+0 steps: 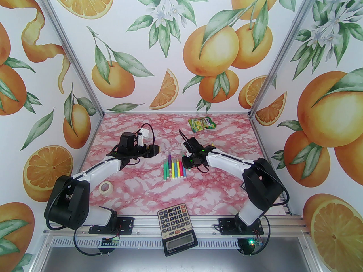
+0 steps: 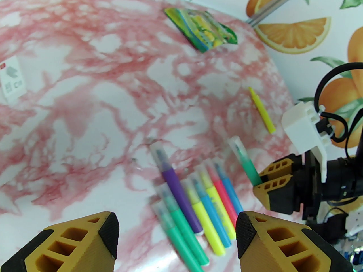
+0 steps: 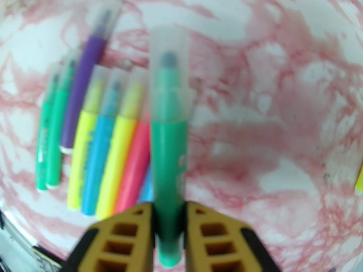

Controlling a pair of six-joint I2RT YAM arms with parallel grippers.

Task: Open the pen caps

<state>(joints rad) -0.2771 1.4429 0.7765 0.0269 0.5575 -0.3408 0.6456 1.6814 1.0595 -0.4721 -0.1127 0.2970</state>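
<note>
- Right claw [image 3: 169, 208] is clenched on the lower barrel of a green pen [image 3: 168, 152], whose clear cap [image 3: 169, 75] is on.
- Left claw [image 2: 177, 228] is released, jaws wide, hovering over the row of pens [image 1: 174, 169].
- That row lies mid-surface [image 1: 141, 186], its pen caps [image 2: 157, 152] on and pointing toward the far edge.

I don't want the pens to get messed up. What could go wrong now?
1. The right end effector pinches the green pen only near its tail, so pulling its clear cap could slide the pen out.
2. The open left end effector hangs close to the row of pens and might knock them apart as it reaches over.
</note>
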